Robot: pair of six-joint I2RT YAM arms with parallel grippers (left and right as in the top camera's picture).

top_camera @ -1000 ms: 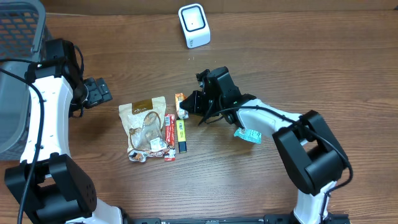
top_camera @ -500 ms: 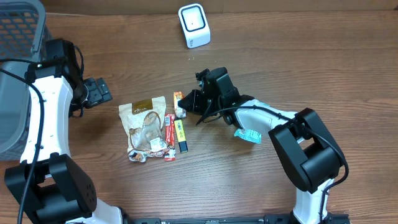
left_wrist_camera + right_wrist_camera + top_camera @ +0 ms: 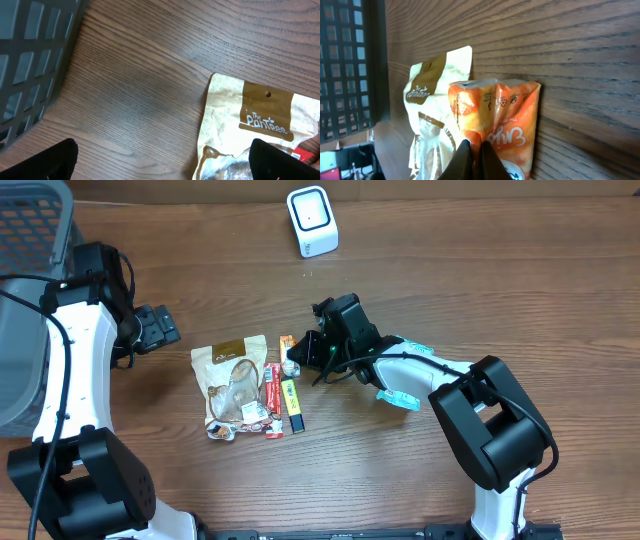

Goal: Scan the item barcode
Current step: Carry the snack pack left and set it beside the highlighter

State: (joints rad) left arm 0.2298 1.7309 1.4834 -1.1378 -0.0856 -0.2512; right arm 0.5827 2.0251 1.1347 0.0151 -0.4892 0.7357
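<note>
The orange packet was held tilted up off the worktop just beside the brown pouch, its long axis parallel to the pouch's, with the right arm's fingers closed together over one end, while the left arm's fingers hung spread wide beyond the pouch's opposite side.

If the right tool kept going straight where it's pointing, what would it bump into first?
The worktop or the brown pouch on it. The right tool has its shut tips pinching the orange snack packet; depth is hard to judge.
</note>
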